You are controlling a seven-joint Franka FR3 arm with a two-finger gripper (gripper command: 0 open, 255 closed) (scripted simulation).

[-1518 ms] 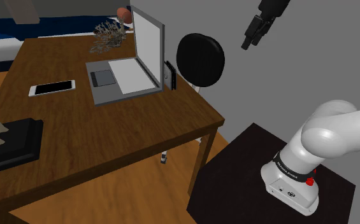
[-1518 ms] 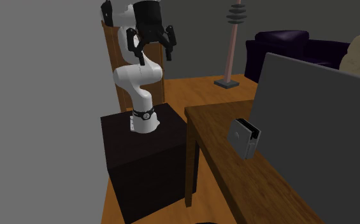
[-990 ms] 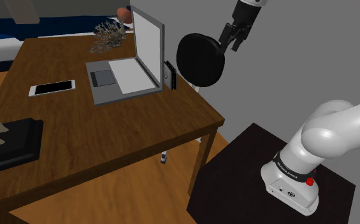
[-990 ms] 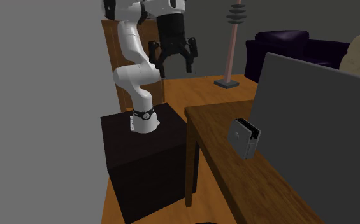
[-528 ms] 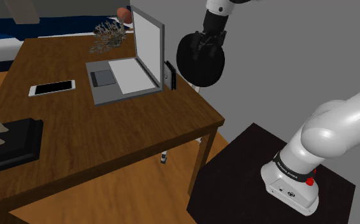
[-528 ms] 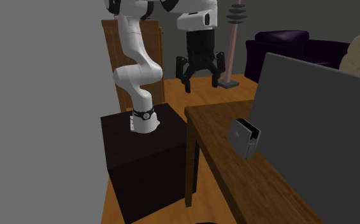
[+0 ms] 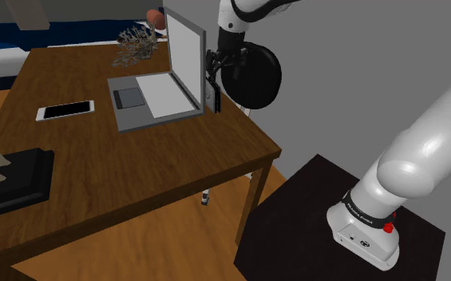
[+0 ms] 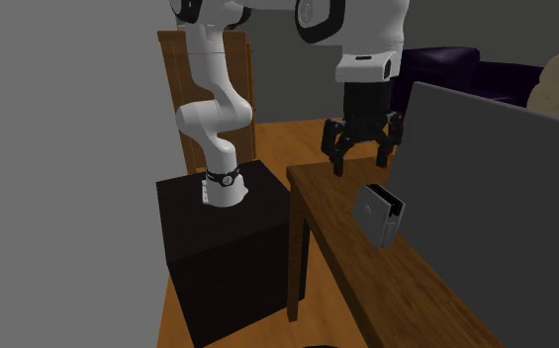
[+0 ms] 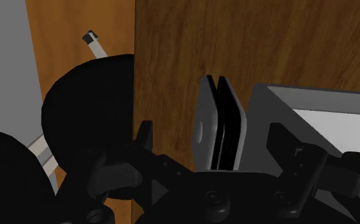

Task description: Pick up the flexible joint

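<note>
A room in a home: a wooden desk [image 7: 136, 168] bearing an open laptop [image 7: 156, 92] and a phone [image 7: 65, 110], with a dark sofa [image 8: 443, 71] far beyond on wood flooring [image 8: 277, 133].

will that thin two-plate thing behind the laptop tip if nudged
Probably tippy: the flexible joint stands on a narrow edge on the table. Its two flat plates look stiff, though the seam between them may flex. The open gripper lines up across both plates, so pinching should steady it.
</note>
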